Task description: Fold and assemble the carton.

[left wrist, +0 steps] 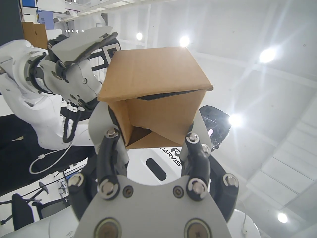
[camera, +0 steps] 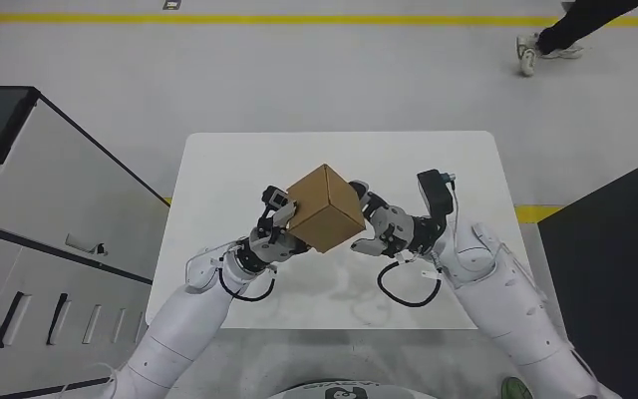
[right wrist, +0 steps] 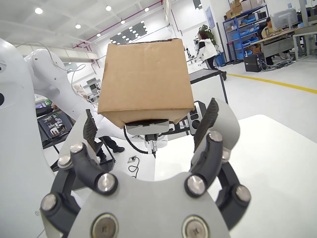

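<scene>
A brown carton (camera: 324, 207) is held in the air over the white table (camera: 449, 170), folded into a cube. My left gripper (camera: 277, 211) is shut on it. In the left wrist view its fingers (left wrist: 198, 127) clamp the two sides of the carton (left wrist: 153, 75), and the face towards the camera is not closed: one panel overhangs with a dark gap beneath it. My right gripper (camera: 371, 221) stands open just beside the carton's other side. In the right wrist view its pads (right wrist: 210, 117) are spread, with the carton (right wrist: 145, 80) a little beyond them, untouched.
A light grey cabinet (camera: 60, 199) stands along the table's left side and a dark panel (camera: 598, 259) at its right. The tabletop under both arms is bare white. A yellow line (camera: 299, 18) runs across the floor beyond the table.
</scene>
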`<state>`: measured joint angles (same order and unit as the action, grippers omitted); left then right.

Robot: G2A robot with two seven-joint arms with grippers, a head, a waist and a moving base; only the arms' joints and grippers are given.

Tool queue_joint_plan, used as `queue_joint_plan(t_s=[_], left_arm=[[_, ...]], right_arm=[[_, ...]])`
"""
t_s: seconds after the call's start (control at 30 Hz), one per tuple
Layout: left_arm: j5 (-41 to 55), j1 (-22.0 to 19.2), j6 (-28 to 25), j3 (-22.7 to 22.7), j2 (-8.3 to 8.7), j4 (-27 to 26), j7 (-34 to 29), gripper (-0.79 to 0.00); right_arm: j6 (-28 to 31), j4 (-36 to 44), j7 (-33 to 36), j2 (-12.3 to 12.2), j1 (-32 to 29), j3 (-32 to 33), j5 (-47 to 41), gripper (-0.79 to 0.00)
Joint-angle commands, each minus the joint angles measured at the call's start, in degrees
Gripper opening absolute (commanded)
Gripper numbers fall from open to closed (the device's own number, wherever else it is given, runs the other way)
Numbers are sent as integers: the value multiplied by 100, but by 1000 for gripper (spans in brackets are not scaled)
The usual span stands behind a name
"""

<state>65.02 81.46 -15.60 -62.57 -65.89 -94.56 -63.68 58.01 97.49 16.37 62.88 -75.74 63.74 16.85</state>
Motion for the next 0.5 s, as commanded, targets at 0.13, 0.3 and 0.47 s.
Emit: queue_joint_plan(t_s=[0.13, 0.3, 0.47], left_arm=[[-71, 22, -13, -33, -24, 9, 11, -785], [-97, 49, -12, -67, -43, 19, 44, -785], [-90, 83, 0, -113, -59, 13, 64, -785]], right_arm=[[-1, -24, -74, 22, 50, -77, 60, -74], [-1, -18, -139, 32, 67, -80, 126, -105], [-1, 24, -219, 23, 25, 8, 183, -95]])
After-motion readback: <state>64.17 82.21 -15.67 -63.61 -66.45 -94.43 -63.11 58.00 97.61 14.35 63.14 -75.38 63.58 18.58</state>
